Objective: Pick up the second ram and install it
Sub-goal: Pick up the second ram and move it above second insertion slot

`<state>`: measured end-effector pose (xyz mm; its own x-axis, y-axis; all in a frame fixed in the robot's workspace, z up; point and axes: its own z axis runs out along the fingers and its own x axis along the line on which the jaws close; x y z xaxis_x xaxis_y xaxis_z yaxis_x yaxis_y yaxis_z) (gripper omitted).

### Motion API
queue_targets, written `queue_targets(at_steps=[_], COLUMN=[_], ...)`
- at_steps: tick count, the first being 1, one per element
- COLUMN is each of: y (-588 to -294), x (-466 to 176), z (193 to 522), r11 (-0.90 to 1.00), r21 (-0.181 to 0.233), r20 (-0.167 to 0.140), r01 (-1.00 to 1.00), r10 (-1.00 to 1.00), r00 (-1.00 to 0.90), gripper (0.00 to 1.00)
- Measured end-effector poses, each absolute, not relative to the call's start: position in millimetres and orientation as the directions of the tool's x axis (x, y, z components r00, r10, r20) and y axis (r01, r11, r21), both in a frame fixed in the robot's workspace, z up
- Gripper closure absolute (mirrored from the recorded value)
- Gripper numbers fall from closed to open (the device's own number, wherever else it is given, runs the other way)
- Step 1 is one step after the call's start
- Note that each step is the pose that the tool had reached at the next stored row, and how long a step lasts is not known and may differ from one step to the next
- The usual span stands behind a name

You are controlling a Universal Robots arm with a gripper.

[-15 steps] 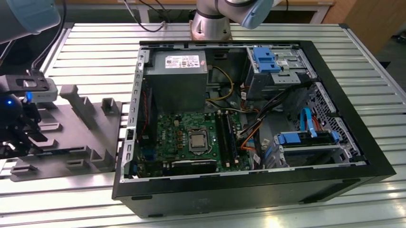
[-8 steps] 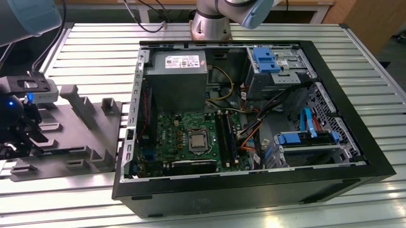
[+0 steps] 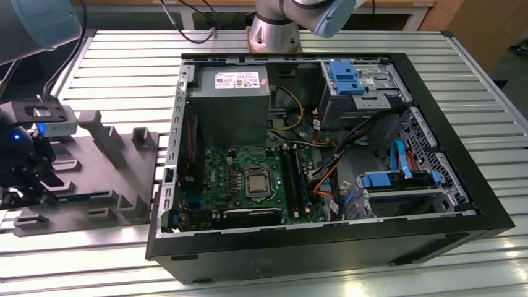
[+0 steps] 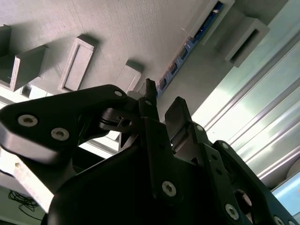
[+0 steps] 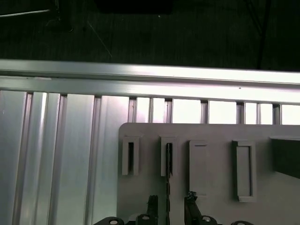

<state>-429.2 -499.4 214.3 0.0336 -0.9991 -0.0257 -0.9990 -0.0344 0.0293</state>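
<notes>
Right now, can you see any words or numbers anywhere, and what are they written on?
No text here can be read.
White label on the grey power supply: it has print, but too small to read.
Green motherboard: any markings are too small to read.
Grey tray: no writing seen on it.

The grey tray point(image 5: 218, 187) with raised blocks lies directly beneath the pincer point(image 5: 171, 206) on the ribbed aluminium tabletop point(image 3: 115, 68). Well apart from the pincer, beyond the tray, stands the open computer case point(image 3: 330, 247), which contains the motherboard point(image 3: 235, 167), power supply point(image 3: 227, 105) and blue drive brackets point(image 3: 347, 77).
</notes>
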Motion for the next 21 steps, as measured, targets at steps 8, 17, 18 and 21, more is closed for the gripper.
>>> queue_targets(at_steps=[8, 17, 18, 21], y=[-499.4, -499.4, -499.4, -499.4], x=[-429.2, -429.1, -429.1, -429.2], z=[211.1, 205.4, 204.3, 201.5], r11=[-0.035, -0.037, -0.037, -0.038], r21=[0.029, 0.029, 0.029, 0.029], r20=[-0.026, -0.026, -0.026, -0.026], r01=[-0.999, -0.999, -0.999, -0.999], r10=[-0.999, -0.999, -0.999, -0.999], r00=[0.034, 0.036, 0.036, 0.037], gripper=[0.64, 0.64, 0.64, 0.64])
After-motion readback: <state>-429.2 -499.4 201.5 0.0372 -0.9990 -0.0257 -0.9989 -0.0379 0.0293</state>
